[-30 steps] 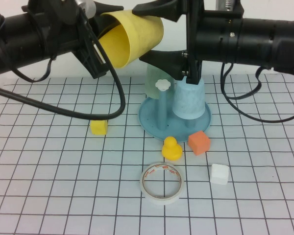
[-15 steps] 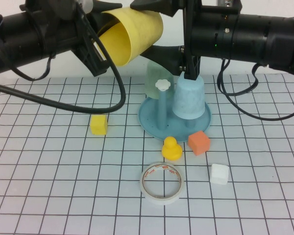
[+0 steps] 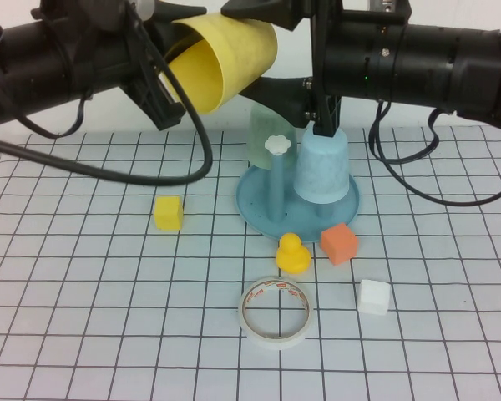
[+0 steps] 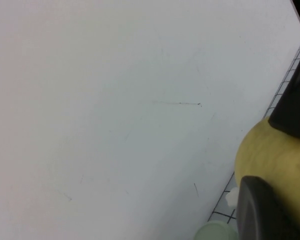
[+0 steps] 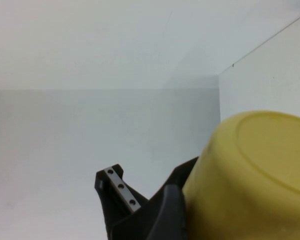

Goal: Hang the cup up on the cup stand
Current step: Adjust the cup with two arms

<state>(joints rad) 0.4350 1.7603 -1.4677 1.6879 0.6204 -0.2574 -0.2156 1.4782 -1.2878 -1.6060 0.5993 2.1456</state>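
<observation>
A roll of white tape (image 3: 275,312) lies nearest on the gridded counter (image 3: 83,317). Beyond, the blue-teal plastic cup stand (image 3: 267,210) carries upturned light blue (image 3: 321,170) and pale green (image 3: 265,138) cups. Above, the left gripper (image 3: 163,50), fingers clamped, tilts the yellow plastic tumbler (image 3: 221,60) sideways, mouth to the left, apparently for pegging; the right gripper (image 3: 296,50) flanks its base, fingers spread wide.
</observation>
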